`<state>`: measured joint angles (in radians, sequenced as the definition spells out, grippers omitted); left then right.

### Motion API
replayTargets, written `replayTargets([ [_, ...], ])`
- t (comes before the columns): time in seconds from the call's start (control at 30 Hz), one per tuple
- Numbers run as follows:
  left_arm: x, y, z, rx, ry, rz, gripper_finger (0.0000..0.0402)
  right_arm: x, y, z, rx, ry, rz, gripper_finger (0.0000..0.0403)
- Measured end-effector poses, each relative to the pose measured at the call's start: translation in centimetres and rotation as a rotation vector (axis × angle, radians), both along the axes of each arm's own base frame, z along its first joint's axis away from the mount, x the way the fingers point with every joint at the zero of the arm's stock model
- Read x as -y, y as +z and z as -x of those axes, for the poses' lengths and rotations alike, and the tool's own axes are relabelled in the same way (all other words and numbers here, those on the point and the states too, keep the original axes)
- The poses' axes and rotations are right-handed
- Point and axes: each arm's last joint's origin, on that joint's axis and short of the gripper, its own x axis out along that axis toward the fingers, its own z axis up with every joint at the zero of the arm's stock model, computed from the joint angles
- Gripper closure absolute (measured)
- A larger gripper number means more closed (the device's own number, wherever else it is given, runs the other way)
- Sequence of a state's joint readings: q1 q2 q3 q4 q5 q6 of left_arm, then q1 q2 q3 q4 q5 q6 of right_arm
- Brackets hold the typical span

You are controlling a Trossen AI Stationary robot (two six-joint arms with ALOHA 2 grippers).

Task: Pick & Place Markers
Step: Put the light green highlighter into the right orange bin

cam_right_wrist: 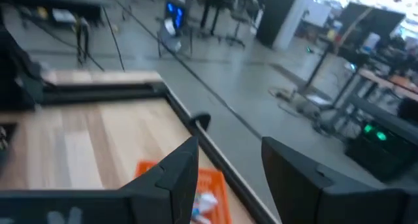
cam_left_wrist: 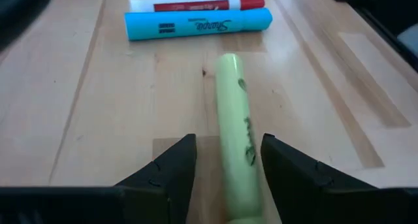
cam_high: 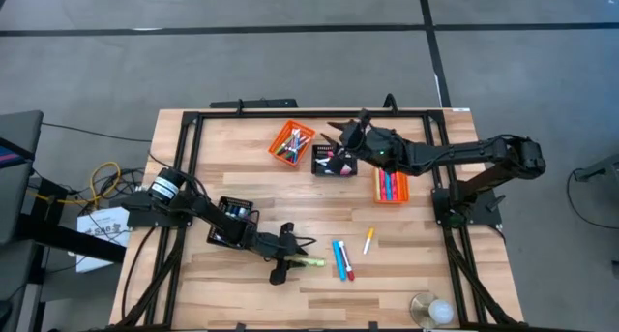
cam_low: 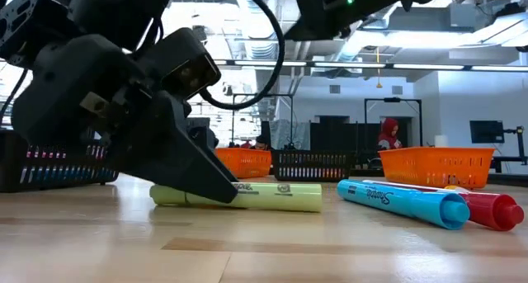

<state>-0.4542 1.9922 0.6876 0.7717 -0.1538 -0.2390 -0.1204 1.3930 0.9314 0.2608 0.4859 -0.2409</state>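
A yellow-green marker (cam_high: 309, 262) lies flat on the table near the front; it also shows in the left wrist view (cam_left_wrist: 234, 132) and the low view (cam_low: 264, 196). My left gripper (cam_left_wrist: 228, 152) is open and down at table level, one finger on each side of the marker's near end. A blue marker (cam_high: 338, 257), a red-and-white marker (cam_high: 348, 266) and an orange-and-white marker (cam_high: 368, 240) lie loose nearby. My right gripper (cam_high: 338, 135) is open and empty, raised over the black basket (cam_high: 329, 162) at the far side. My left gripper straddles the near end of the yellow-green marker (cam_left_wrist: 238, 185), its fingers slanting down toward the table and along the marker's length. One finger (cam_left_wrist: 287, 172) stands close against the marker's side and the other leaves a gap. I cannot tell whether either touches it. The marker lies flat on the table.
An orange basket (cam_high: 292, 141) with markers stands at the far middle, and another orange basket (cam_high: 391, 186) with markers to its right. A black basket (cam_high: 235, 219) sits under my left arm. A round clear object (cam_high: 431, 310) is at the front right corner. Black frame rails run along the table's edges.
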Motion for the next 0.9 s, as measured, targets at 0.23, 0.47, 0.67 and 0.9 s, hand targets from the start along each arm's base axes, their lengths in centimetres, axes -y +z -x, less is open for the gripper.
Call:
replayTargets([
  [0.23, 0.4, -0.7, 0.3, -0.005, 0.044, -0.011, 0.0231, -0.2, 0.3, -0.2, 0.030, 0.068, -0.006, 0.0246],
  [0.47, -0.4, -1.2, 0.6, -0.012, 0.051, -0.073, 0.0308, -0.8, -0.6, -0.2, -0.027, 0.206, -0.094, 0.0255],
  [0.67, -1.5, -0.5, 0.3, 0.002, 0.050, -0.137, 0.0341, -2.5, -1.9, -0.2, -0.084, 0.479, -0.223, 0.0254],
  [0.9, -4.9, 4.2, 0.5, 0.075, 0.086, -0.245, 0.0328, -5.2, -2.9, -0.3, -0.173, 0.539, -0.235, 0.0211],
])
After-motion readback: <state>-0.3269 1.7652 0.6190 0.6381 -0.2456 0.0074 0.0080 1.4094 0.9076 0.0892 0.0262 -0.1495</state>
